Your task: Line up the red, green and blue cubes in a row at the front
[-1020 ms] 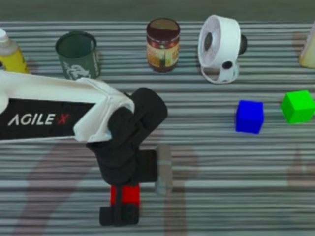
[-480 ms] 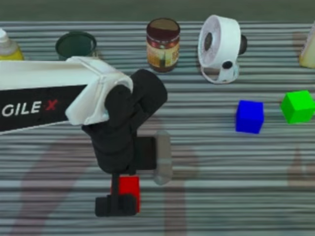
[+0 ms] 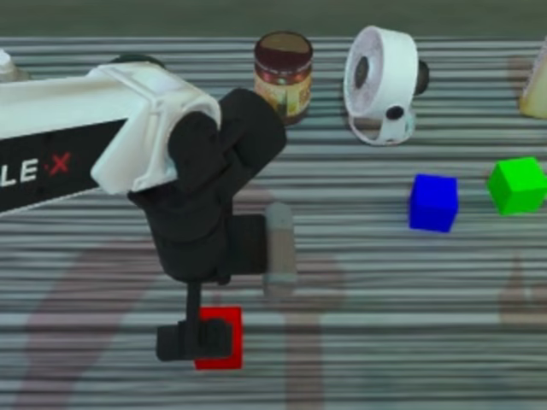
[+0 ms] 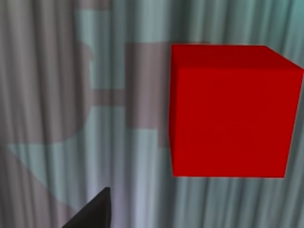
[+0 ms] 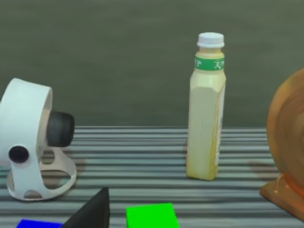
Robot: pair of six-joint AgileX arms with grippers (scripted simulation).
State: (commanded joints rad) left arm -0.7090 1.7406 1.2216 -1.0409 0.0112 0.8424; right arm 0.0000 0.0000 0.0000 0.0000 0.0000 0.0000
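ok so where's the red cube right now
In the top view the red cube sits on the table near the front edge, left of centre, just beside the left pincer, far from the blue cube.

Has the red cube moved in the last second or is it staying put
No. The red cube keeps its place against the table's stripes; only the left gripper has drifted toward the top view's left, uncovering more of it.

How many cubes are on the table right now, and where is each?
3. The red cube lies at the front left, under the left gripper. The blue cube and green cube sit at the right, apart from each other. The arm may hide others.
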